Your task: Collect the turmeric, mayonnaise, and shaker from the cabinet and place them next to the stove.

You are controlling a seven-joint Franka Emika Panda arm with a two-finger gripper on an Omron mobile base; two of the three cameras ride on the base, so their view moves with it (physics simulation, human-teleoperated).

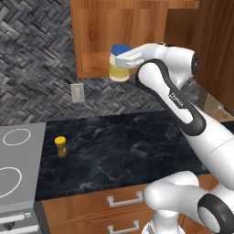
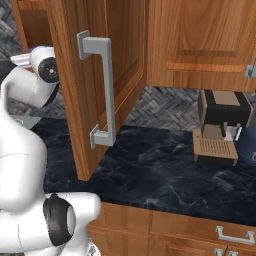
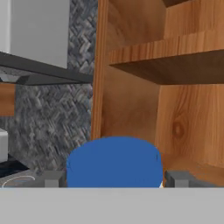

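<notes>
The mayonnaise (image 1: pixel 119 67), a cream jar with a blue lid, hangs in the air just in front of the lower edge of the open reddish-brown cabinet (image 1: pixel 105 27). My gripper (image 1: pixel 124 58) is shut on it from the right. In the hand view the blue lid of the mayonnaise (image 3: pixel 114 162) sits between the two fingertips (image 3: pixel 51 178) of my gripper (image 3: pixel 114 179), with the cabinet (image 3: pixel 131 109) and its shelf board (image 3: pixel 175 57) behind. The turmeric (image 1: pixel 60 146), a small yellow-lidded jar, stands on the black counter beside the grey stove (image 1: pixel 18 173). The shaker is out of view.
The cabinet's open door (image 2: pixel 100 75) with a grey handle juts out over the black marbled counter (image 1: pixel 119 141). A coffee machine (image 2: pixel 220 125) stands at the right. A wall outlet (image 1: pixel 77 93) is on the backsplash, and drawers (image 1: pixel 123 201) run below the counter edge.
</notes>
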